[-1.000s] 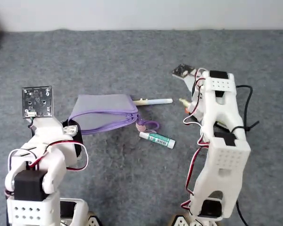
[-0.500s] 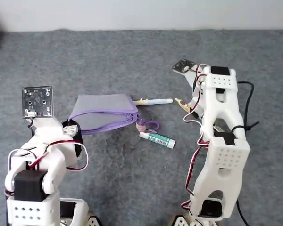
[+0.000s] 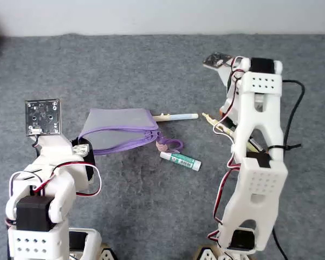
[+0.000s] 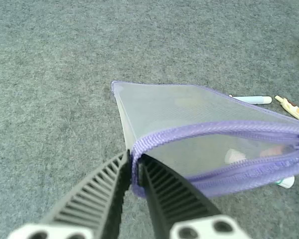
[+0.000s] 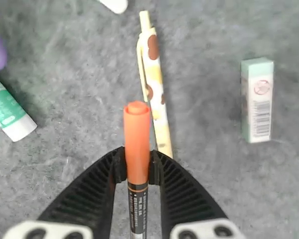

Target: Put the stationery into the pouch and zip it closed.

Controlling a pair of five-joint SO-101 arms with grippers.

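The lilac mesh pouch (image 3: 116, 130) lies on the grey carpet with its zipper open along the near edge. My left gripper (image 4: 133, 159) is shut on the pouch's (image 4: 189, 114) left corner. My right gripper (image 5: 137, 152) is shut on an orange marker (image 5: 136, 129) and hangs above a cream pen with brown spots (image 5: 153, 79). That spotted pen (image 3: 214, 122) rests right of the pouch. A pale pen (image 3: 176, 116) lies at the pouch's far right corner. A green and white glue stick (image 3: 180, 160) sits near the purple zipper loop (image 3: 170, 144).
A mint green eraser (image 5: 257, 99) lies on the carpet beside the spotted pen. The right arm's white frame (image 3: 257, 141) stands over the right side of the table. A pale wall (image 3: 162, 16) borders the far edge of the carpet.
The right arm's wrist has swung toward the back of the table, uncovering more of the spotted pen. The left arm and the pouch have stayed put.
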